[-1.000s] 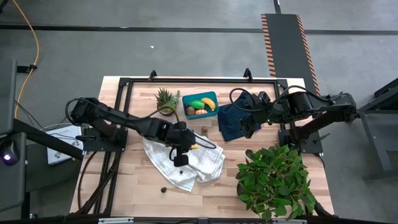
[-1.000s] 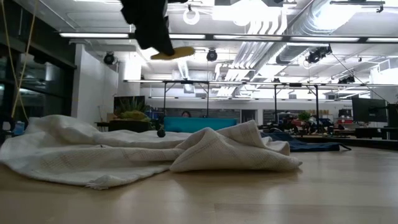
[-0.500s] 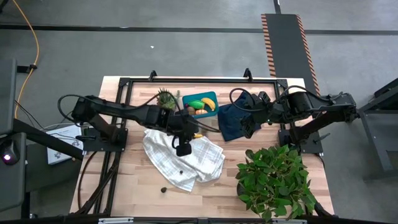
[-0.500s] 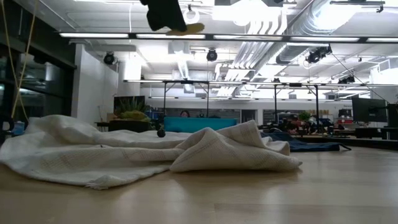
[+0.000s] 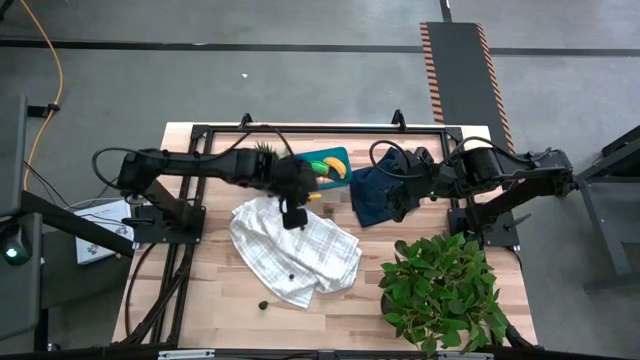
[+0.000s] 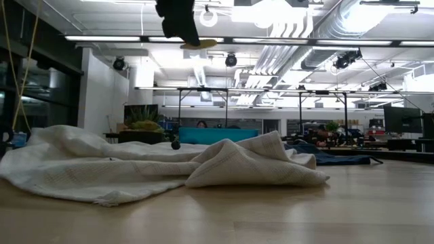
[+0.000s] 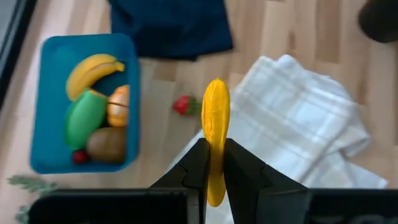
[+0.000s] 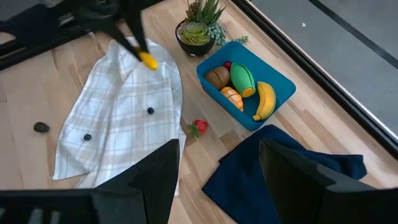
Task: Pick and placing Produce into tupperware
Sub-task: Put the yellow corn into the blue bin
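Note:
My left gripper (image 7: 214, 152) is shut on a long yellow produce piece (image 7: 216, 118) and hangs high over the table between the white checked cloth (image 5: 295, 250) and the teal tupperware (image 5: 325, 165). The low view shows the yellow piece (image 6: 200, 43) far above the cloth. The tupperware (image 7: 50, 93) holds a banana (image 7: 93, 70) and green, orange and brown pieces. A red strawberry (image 7: 182, 104) lies on the wood beside it. Small dark berries (image 8: 150, 111) rest on the cloth. My right gripper (image 8: 214, 186) is open above the navy cloth (image 8: 280, 174). My left gripper pinches the yellow piece between its two fingers (image 7: 242, 168), which point down from above. The piece lies along the fingers, and its far half (image 7: 216, 106) sticks out past the fingertips. It is lifted clear of the table and cloth.
A small spiky potted plant (image 5: 266, 158) stands next to the tupperware, and a big leafy plant (image 5: 440, 285) fills the near right corner. One more dark piece (image 5: 263, 305) lies on the wood near the cloth's near edge.
My left gripper, still shut on the yellow piece, has travelled from over the white cloth toward the table's far edge and the tupperware, staying high above the table. The cloth and the right arm have kept still.

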